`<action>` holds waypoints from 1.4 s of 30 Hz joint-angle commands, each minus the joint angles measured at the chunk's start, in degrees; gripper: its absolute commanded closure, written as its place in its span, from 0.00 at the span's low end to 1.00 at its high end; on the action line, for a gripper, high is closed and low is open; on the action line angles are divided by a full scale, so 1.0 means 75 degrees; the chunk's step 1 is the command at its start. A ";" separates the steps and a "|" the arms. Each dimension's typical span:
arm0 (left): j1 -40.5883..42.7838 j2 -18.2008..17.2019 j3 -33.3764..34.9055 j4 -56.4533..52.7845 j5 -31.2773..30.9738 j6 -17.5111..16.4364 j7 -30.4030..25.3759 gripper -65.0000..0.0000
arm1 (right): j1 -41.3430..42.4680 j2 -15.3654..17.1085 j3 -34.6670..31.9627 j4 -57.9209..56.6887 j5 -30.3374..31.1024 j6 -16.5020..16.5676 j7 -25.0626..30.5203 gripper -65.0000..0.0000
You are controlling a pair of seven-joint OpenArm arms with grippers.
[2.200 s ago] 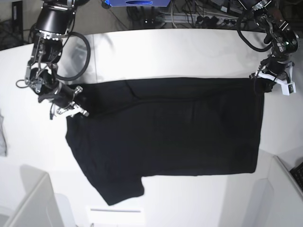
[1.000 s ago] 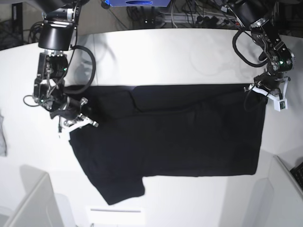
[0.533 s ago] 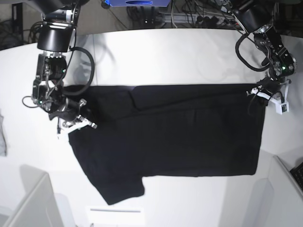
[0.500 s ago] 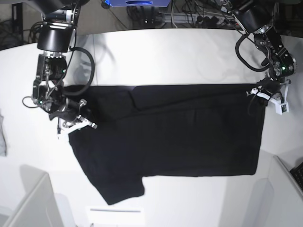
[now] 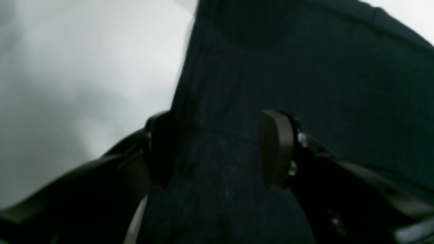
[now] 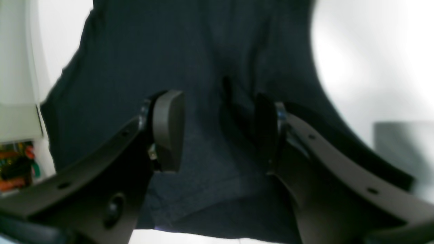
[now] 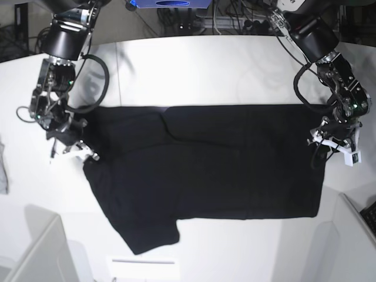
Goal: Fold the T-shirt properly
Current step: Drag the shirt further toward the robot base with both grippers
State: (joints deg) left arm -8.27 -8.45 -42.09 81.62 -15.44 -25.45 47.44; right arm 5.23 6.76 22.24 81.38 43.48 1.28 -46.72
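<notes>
The black T-shirt (image 7: pixel 205 164) lies flat on the white table (image 7: pixel 194 64), plain side up, its far edge folded over in a band and one sleeve pointing to the near left. My left gripper (image 7: pixel 330 143) sits at the shirt's right edge. In the left wrist view its jaws (image 5: pixel 219 149) stand apart with black cloth (image 5: pixel 305 67) between them. My right gripper (image 7: pixel 75 150) sits at the shirt's left edge. In the right wrist view it (image 6: pixel 217 132) is open over the black cloth (image 6: pixel 203 51). No print shows.
A grey cloth scrap (image 7: pixel 3 170) lies at the table's far left edge. White box corners stand at the near left (image 7: pixel 41 252) and near right (image 7: pixel 352 235). Cables (image 7: pixel 235 23) run behind the table.
My left gripper has moved toward the near side along the shirt's right edge. My right gripper has shifted left to the shirt's left edge. The shirt's fold has slackened.
</notes>
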 commanded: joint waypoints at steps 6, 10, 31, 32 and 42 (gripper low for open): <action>-0.0075 -0.0134 -0.0126 0.0610 -0.0162 -0.0023 -0.0131 0.43 | -0.0505 -0.0228 0.0956 0.1521 0.0151 0.0035 0.0105 0.52; 0.0640 0.0019 -0.0830 0.1442 -0.0362 -0.0058 -0.0131 0.43 | -0.1184 -0.0744 0.1600 0.2611 0.0139 0.0035 0.0105 0.52; 0.2797 0.0206 -0.1943 0.0446 -0.2976 -0.0082 -0.0494 0.42 | -0.2673 -0.1846 0.2011 0.2072 0.0163 -0.0294 0.0749 0.51; 0.2797 0.0206 -0.1767 0.0422 -0.2929 -0.0082 -0.0635 0.42 | -0.2673 -0.1834 0.2011 0.2002 0.0163 -0.0294 0.0773 0.50; 0.2351 0.0159 -0.1369 -0.0457 -0.2917 -0.0035 -0.0963 0.43 | -0.2310 -0.1822 0.2034 0.1193 0.0163 -0.0270 0.0937 0.42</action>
State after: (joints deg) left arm 9.28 -6.70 -52.36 77.69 -37.45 -25.67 39.62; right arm -11.97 -6.96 37.30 90.21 45.91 -0.19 -38.96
